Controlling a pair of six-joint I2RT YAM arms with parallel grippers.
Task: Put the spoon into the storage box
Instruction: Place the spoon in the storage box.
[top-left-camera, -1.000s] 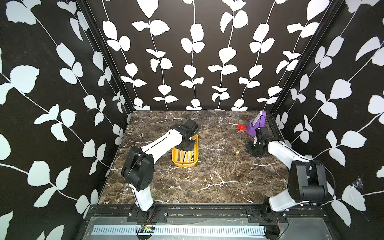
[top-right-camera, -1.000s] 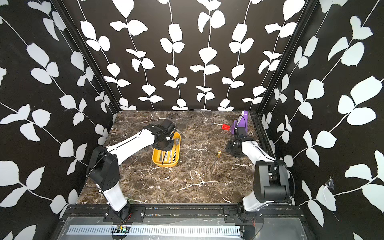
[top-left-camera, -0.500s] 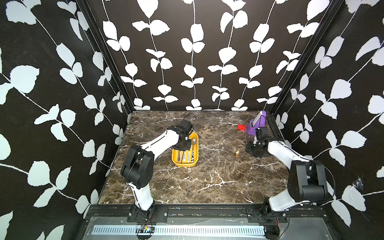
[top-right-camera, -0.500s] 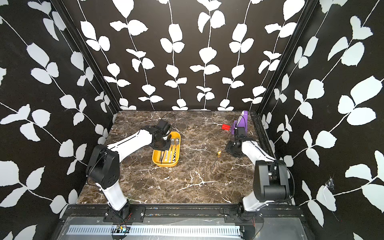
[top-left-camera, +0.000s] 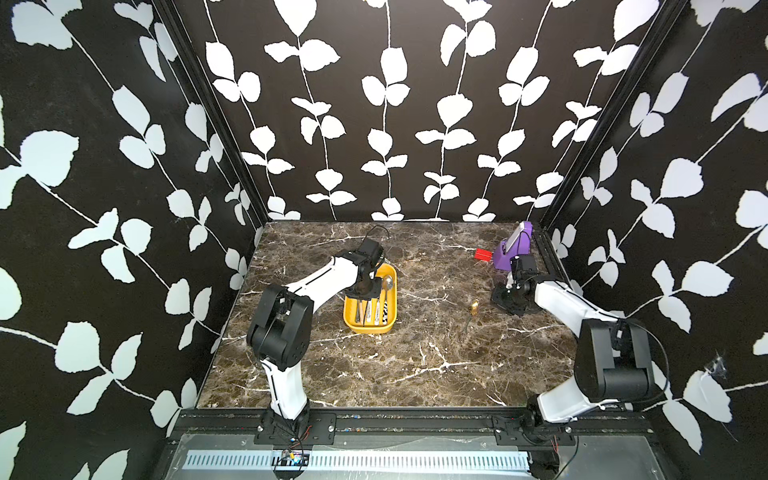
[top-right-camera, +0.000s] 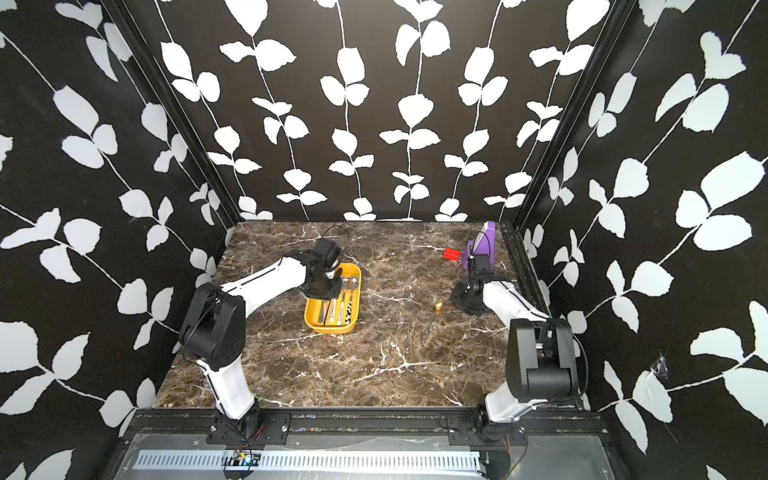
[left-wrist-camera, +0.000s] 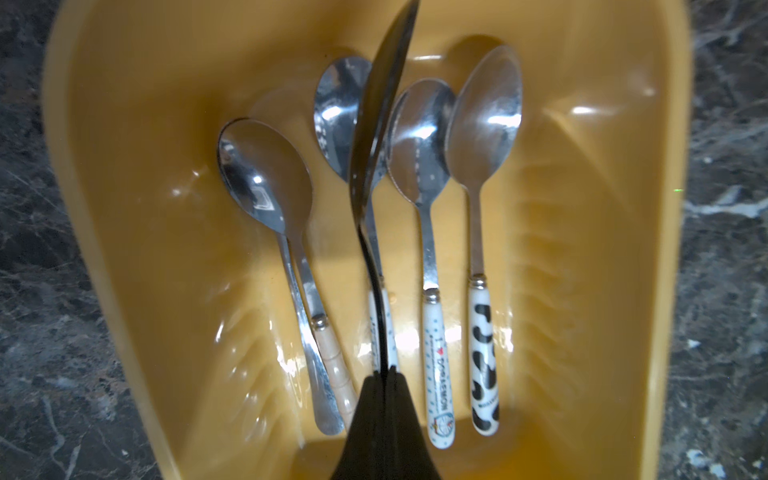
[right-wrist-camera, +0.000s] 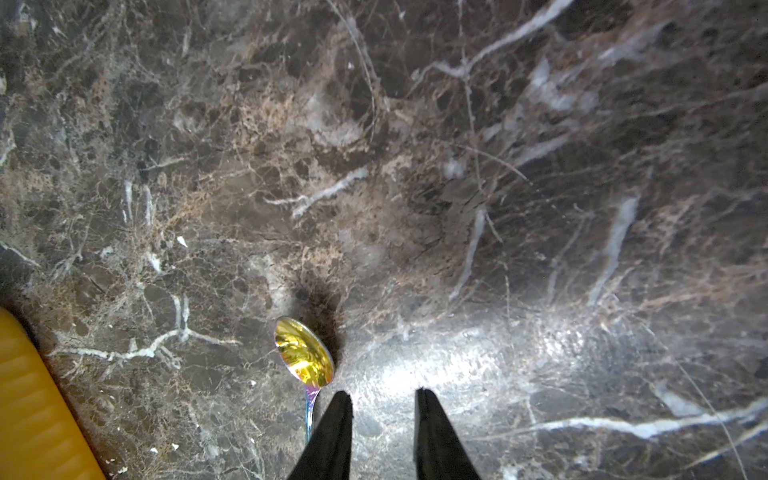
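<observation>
Left arm (top-left-camera: 320, 282) over the storage box (left-wrist-camera: 145, 62), right arm (top-left-camera: 557, 299) idle. The left jaws are closed on the handle end of a dark spoon (left-wrist-camera: 382, 104), which runs straight out ahead of them with its bowl turned on edge. Its long axis lies along the length of the box and roughly parallel to the several spoons (left-wrist-camera: 424, 137) already lying inside, directly beneath the jaws. Whether the held spoon touches them cannot be told. Releasing here would probably drop it inside the rim. A second, gold spoon (right-wrist-camera: 305, 351) lies on the table (right-wrist-camera: 457, 166) just outside the right jaws, bowl forward and handle running back beside one finger. These jaws stand partly open and empty, and the right arm is the nearer one to it. In both top views it lies well apart from the box (top-right-camera: 332, 328). The table is dark veined marble, flat and mostly bare, enclosed by black walls printed with white leaves.
</observation>
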